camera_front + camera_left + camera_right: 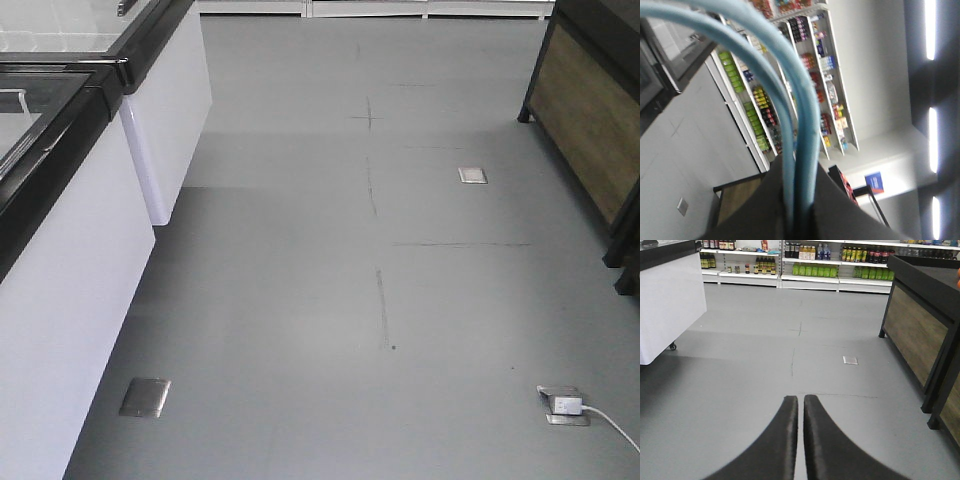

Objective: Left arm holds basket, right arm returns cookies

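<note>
In the left wrist view my left gripper (pixel 801 167) is shut on the basket's two pale blue band handles (pixel 805 100), which arch up and away to the left from between the dark fingers. The basket's body is out of view. In the right wrist view my right gripper (pixel 801 398) is shut above bare grey floor, with only a hairline slit between its black fingers (pixel 785 440) and nothing held. The cookies do not show in any view. Neither arm appears in the front view.
White chest freezers with black rims (pixel 60 260) line the left. A black, wood-panelled display stand (pixel 590 130) stands at the right. Metal floor plates (pixel 146 397) and a white plug with its cable (pixel 568 404) lie on the grey floor. Stocked shelves (pixel 815 265) run along the far wall.
</note>
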